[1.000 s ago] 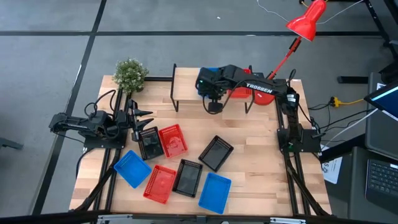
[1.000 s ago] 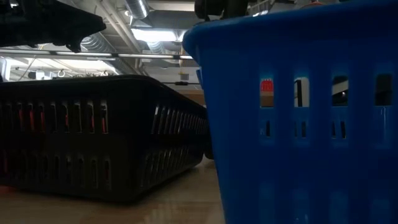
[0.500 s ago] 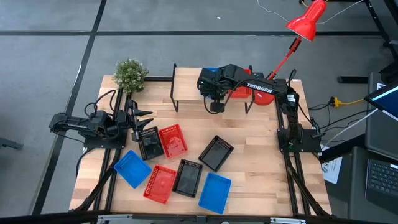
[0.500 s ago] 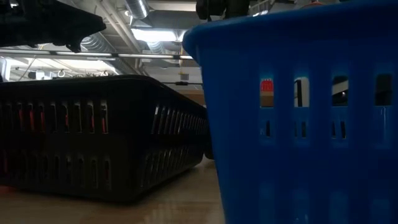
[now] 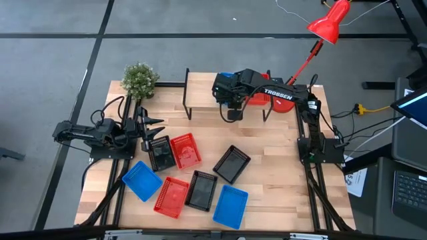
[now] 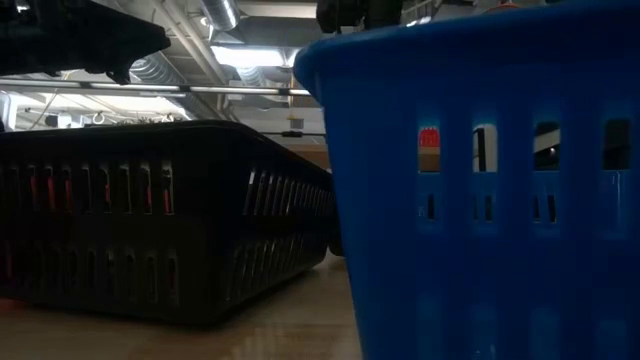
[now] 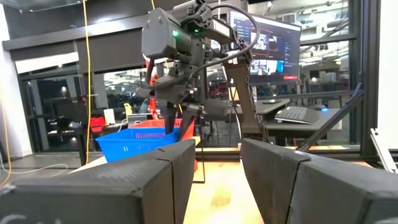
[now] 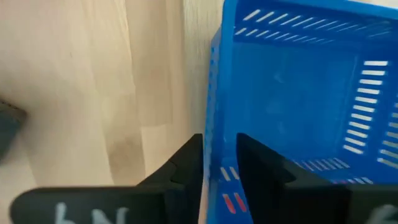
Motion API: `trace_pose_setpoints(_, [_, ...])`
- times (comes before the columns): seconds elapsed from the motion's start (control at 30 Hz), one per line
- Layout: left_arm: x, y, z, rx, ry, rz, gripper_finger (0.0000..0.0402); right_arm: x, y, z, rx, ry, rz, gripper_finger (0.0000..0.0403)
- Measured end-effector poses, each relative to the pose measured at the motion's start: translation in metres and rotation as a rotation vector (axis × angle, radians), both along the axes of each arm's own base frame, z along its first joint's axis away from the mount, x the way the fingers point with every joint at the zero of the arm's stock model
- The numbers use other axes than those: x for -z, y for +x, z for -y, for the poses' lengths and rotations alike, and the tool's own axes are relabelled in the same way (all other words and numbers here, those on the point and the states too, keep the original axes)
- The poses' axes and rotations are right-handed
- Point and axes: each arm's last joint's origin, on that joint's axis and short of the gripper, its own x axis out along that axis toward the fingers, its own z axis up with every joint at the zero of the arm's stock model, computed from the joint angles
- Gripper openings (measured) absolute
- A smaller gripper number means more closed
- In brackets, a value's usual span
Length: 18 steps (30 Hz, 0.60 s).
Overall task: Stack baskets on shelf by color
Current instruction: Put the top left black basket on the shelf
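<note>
The right gripper (image 5: 229,105) sits over the middle of the low light-wood shelf on thin black legs (image 5: 199,85), in the upper centre of the high view. Its two dark fingers (image 8: 180,168) straddle the near wall of a blue rectangular plastic mesh basket (image 8: 298,93), one inside and one outside, with only a narrow gap between them (the gap is widening, so the fingers are letting go of the wall). In the high view this blue basket (image 5: 222,85) rests on the shelf board, with a red mesh basket (image 5: 261,100) just beside it toward the frame's right, largely hidden under the arm.

The left gripper (image 5: 152,122) waits at the left of the table with its fingers spread apart, clearly separated in the left wrist view.

On the larger wooden tabletop (image 5: 280,173), lower centre of the high view, seven baskets lie loose: a black one (image 5: 160,152) touching a red one (image 5: 186,151), a blue one (image 5: 141,180), another red (image 5: 171,197), a black (image 5: 201,189), a blue (image 5: 230,205) and a tilted black (image 5: 231,163).

A small green potted plant (image 5: 139,79) stands at the table's upper left corner.
</note>
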Motion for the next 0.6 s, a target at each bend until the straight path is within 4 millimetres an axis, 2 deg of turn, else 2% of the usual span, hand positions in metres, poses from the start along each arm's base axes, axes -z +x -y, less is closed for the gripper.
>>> trace_pose_setpoints(0.3, [0.004, 0.001, 0.000, 0.001, 0.004, -0.042, 0.0127, 0.000, 0.000, 0.001, -0.083, -0.038, -0.036, 0.0105])
trace_pose_setpoints(0.6, [0.005, 0.002, 0.000, 0.000, 0.004, -0.051, 0.0127, -0.001, 0.005, -0.010, -0.160, -0.077, -0.044, 0.0105])
